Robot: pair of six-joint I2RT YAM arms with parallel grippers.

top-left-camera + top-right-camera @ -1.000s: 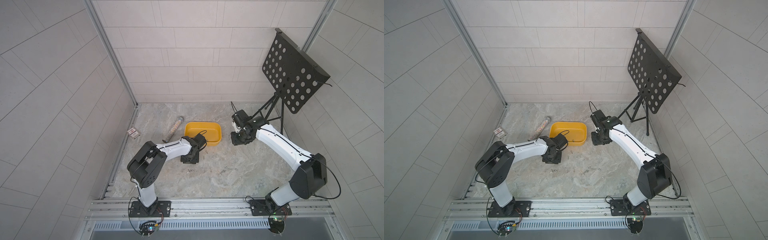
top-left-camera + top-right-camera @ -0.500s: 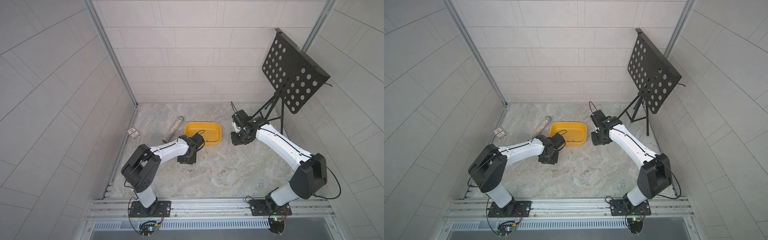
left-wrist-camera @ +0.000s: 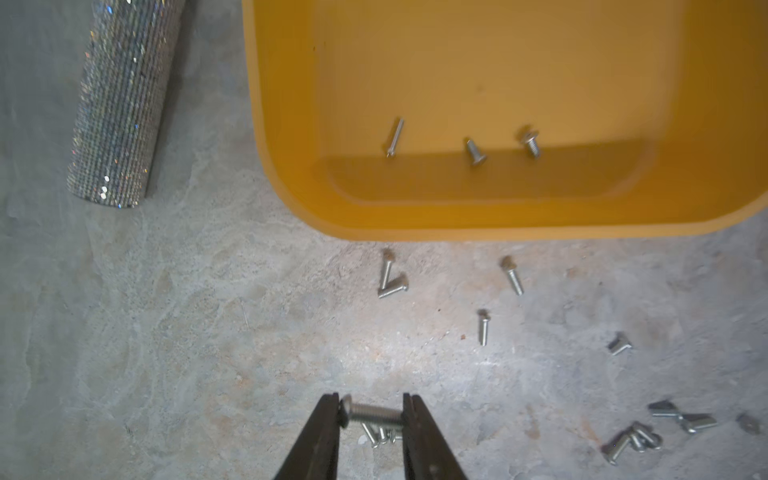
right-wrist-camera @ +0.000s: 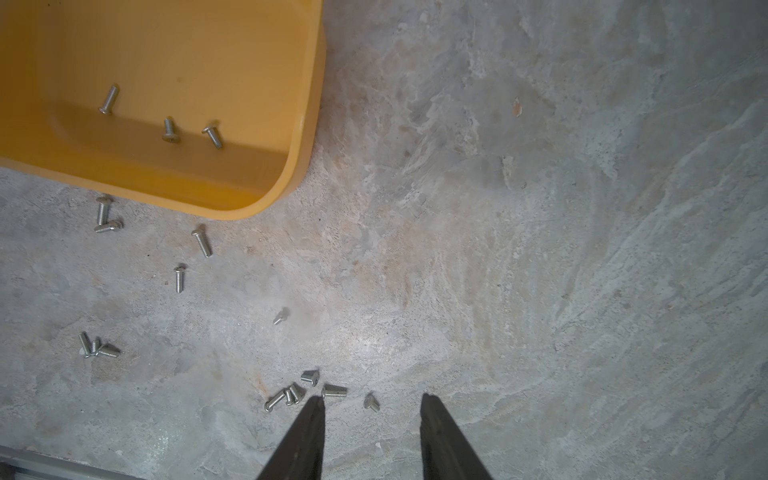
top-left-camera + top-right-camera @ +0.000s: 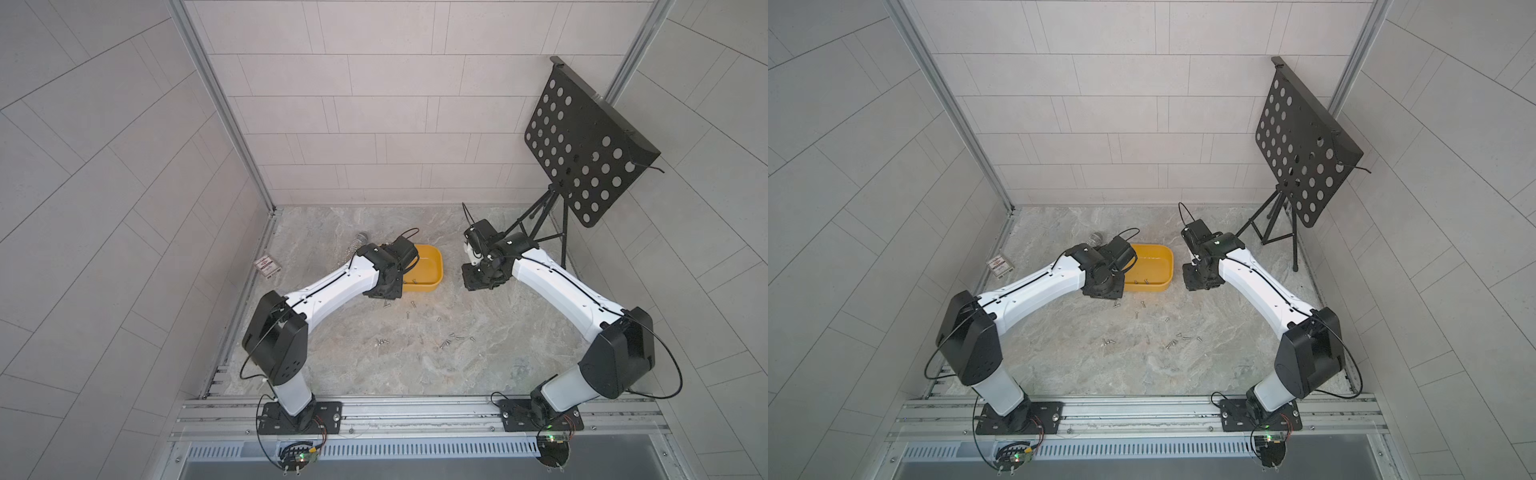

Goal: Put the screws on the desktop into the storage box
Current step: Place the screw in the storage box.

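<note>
Closest to the robot, loose screws (image 5: 446, 341) lie on the grey desk (image 5: 415, 374). They are tiny and silver, with short stems and small heads. Some lie in little heaps and some lie alone, all at 6 o'clock from the yellow storage box (image 5: 432, 268). A few lie just beside its near wall.

The left jaws hang at 7 o'clock from the box, near its corner. They pinch one screw (image 3: 371, 413), which lies sideways between the two tips with its head against one tip. More screws show on the desk under it.

The right jaws hang at 3 o'clock from the box, just beside it. They stand apart, with nothing between them.

The box sits flat on the desk. Three screws (image 3: 476, 151) lie inside it, along its near wall.

A glittery tube (image 3: 120, 104) lies at 9 o'clock from the box. A small red-and-white card box (image 5: 267, 266) lies farther out that way.
</note>
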